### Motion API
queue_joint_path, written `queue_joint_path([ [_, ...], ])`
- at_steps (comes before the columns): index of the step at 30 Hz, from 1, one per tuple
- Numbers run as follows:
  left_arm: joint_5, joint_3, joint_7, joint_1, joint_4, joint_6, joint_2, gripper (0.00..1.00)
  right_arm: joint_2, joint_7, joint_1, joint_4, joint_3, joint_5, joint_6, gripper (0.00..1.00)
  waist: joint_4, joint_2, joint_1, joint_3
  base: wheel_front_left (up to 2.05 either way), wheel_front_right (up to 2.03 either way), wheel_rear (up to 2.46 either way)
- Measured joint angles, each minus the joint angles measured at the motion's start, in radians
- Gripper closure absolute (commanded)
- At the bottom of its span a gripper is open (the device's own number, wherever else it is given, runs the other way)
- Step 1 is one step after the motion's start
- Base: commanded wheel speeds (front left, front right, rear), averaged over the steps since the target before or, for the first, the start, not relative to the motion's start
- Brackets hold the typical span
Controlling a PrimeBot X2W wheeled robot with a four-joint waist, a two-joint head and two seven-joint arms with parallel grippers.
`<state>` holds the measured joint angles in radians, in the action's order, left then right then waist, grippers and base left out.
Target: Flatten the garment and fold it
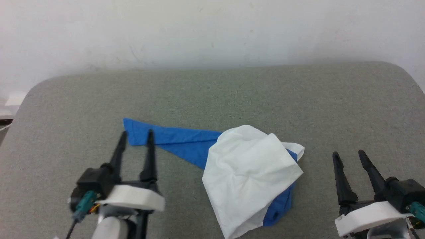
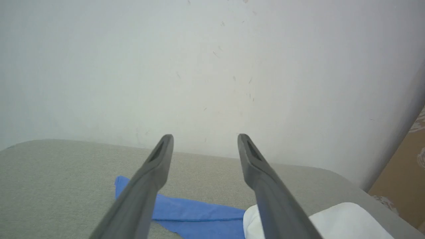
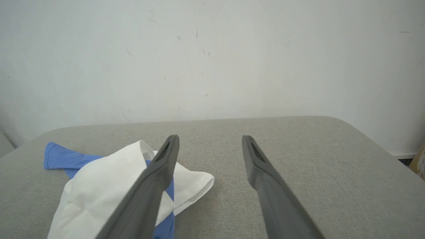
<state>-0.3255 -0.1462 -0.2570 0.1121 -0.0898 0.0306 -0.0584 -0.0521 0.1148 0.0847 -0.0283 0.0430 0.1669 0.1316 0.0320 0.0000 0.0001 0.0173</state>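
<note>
The garment (image 1: 245,172) lies bunched in the middle of the grey table (image 1: 212,96): a crumpled white body with one bright blue sleeve (image 1: 172,141) stretched out flat to the left and more blue showing under its lower right edge. My left gripper (image 1: 136,134) is open, its fingertips well above the table, nothing between them. My right gripper (image 1: 348,155) is open too, to the right of the garment and apart from it. The left wrist view shows the blue sleeve (image 2: 196,212) below the fingers; the right wrist view shows the white body (image 3: 99,189) at lower left.
The padded grey table has rounded far corners and stands against a white wall (image 1: 212,30). Its surface (image 3: 315,172) stretches bare to the right of the garment. A brown cardboard box shows past the table's right edge.
</note>
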Motion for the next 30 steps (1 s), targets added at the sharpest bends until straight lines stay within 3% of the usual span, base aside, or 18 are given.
queue_joint_path([
  [7, 0.085, 0.129, 0.0, -0.1, -0.006, 0.016, -0.048, 0.0, 0.0, -0.009, 0.017, -0.003, 0.019, -0.008, 0.0, 0.0, -0.021, 0.0, -0.0001, 0.026, 0.0, 0.0, 0.0],
  [16, 0.101, 0.154, 0.0, -0.158, -0.008, -0.003, -0.052, 0.0, 0.0, -0.046, 0.003, 0.018, 0.067, -0.042, 0.0, 0.0, -0.063, 0.0, -0.0001, 0.027, 0.0, 0.0, 0.0],
  [22, 0.098, 0.149, 0.0, -0.156, 0.002, -0.023, -0.026, 0.0, -0.023, -0.142, -0.126, 0.169, 0.079, -0.049, 0.0, 0.0, -0.113, 0.0, -0.0001, 0.007, 0.0, 0.0, 0.0],
  [30, 0.098, 0.133, 0.0, -0.122, 0.014, -0.048, -0.004, 0.0, -0.157, -0.373, -0.335, 0.444, 0.045, 0.085, 0.0, 0.0, -0.182, 0.0, 0.0, -0.042, 0.0, 0.0, 0.0],
])
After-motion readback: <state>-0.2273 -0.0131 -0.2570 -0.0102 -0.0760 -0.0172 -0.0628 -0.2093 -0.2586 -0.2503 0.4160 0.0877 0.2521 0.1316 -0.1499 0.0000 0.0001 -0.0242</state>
